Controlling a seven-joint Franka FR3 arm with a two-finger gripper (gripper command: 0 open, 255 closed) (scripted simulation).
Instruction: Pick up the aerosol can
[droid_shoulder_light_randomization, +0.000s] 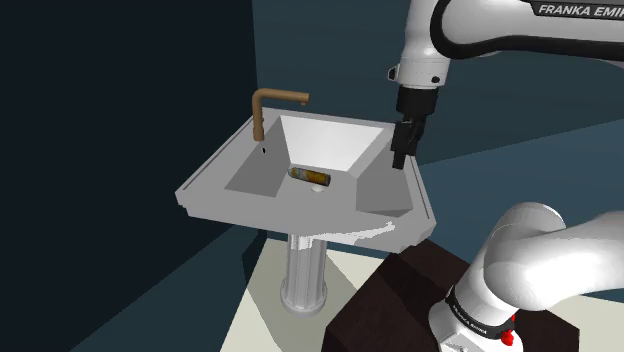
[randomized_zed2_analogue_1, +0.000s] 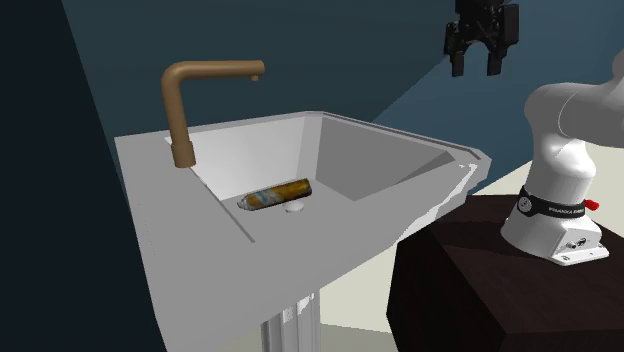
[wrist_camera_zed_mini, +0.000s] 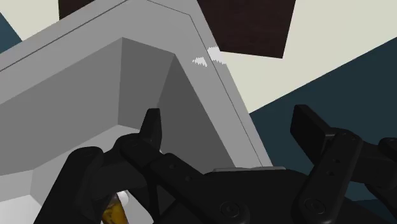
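Shoulder view: a grey-white pedestal washbasin (droid_shoulder_light_randomization: 205, 185) stands in a dark blue corner, with a brown angled tap (droid_shoulder_light_randomization: 265, 105) on its back ledge. The brown-gold cylindrical aerosol can (droid_shoulder_light_randomization: 309, 177) lies on its side on the basin floor, near the drain. The all-black two-finger gripper (droid_shoulder_light_randomization: 403, 150) hangs from the white arm (droid_shoulder_light_randomization: 470, 30) over the rim nearest the dark brown box stand (droid_shoulder_light_randomization: 390, 300), well apart from the can. This view also gives the fluted pedestal column (droid_shoulder_light_randomization: 303, 270) and the cream floor (droid_shoulder_light_randomization: 262, 305).

Second exterior view: the can (randomized_zed2_analogue_1: 275, 195) appears with a pale band and a dark end cap, just beside the white drain (randomized_zed2_analogue_1: 294, 209). The gripper (randomized_zed2_analogue_1: 483, 62) sits high above the basin rim (randomized_zed2_analogue_1: 470, 160), and its fingers stand apart, holding nothing.

Wrist view: the two fingers (wrist_camera_zed_mini: 151, 127) are spread wide, framing a corner of the basin (wrist_camera_zed_mini: 95, 70). A golden sliver of the can (wrist_camera_zed_mini: 113, 210) peeks past the hand's body, outside the span of the fingers.
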